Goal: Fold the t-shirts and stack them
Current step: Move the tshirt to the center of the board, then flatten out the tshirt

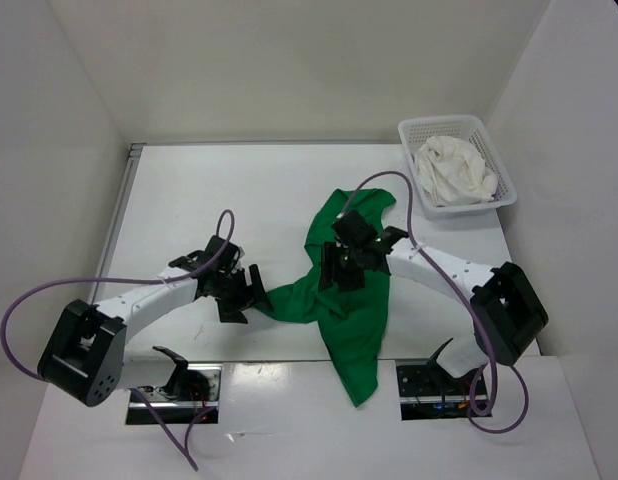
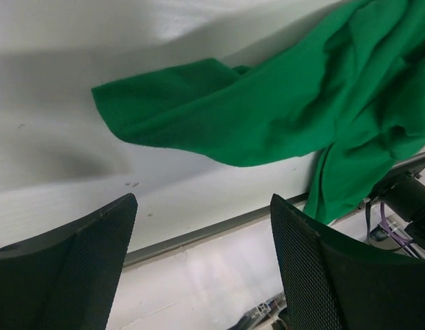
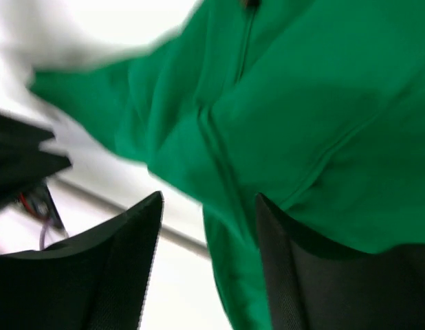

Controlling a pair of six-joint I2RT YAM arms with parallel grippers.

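Note:
A bright green t-shirt (image 1: pixel 354 320) lies crumpled across the middle of the table, one end trailing over the front seam. In the left wrist view the green t-shirt (image 2: pixel 267 110) ends in a sleeve pointing toward my left gripper (image 2: pixel 204 206). My left gripper (image 1: pixel 244 295) hangs open just beyond that left tip, with nothing between its fingers. My right gripper (image 1: pixel 344 270) hovers open over the shirt's middle. From the right wrist, the green t-shirt (image 3: pixel 322 103) fills the space below my right gripper (image 3: pixel 209 203), blurred. A white t-shirt (image 1: pixel 454 170) is bunched in the basket.
The white mesh basket (image 1: pixel 439 125) stands at the table's back right corner. White walls close in the table on the left, back and right. A seam (image 1: pixel 269 361) runs along the table's front, with both arm bases mounted below it.

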